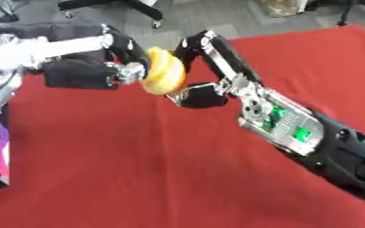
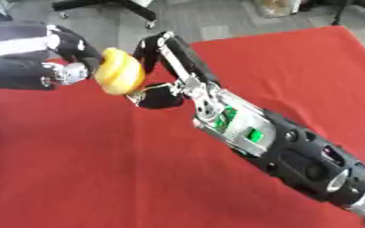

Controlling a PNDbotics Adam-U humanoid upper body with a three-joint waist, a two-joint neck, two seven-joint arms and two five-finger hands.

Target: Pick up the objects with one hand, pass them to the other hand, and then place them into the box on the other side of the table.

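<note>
A smooth, rounded yellow object (image 1: 164, 71), perhaps ridged and standing with its long axis roughly upright, hangs above the red cloth-covered table (image 1: 139, 169), pinched between the curled fingers of the left hand (image 1: 122, 62) and the right hand (image 1: 205, 67).

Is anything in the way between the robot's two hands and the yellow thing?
No. The yellow object sits right between the left hand and the right hand, above the red tablecloth. Both hands meet it directly, with nothing visible between.
</note>
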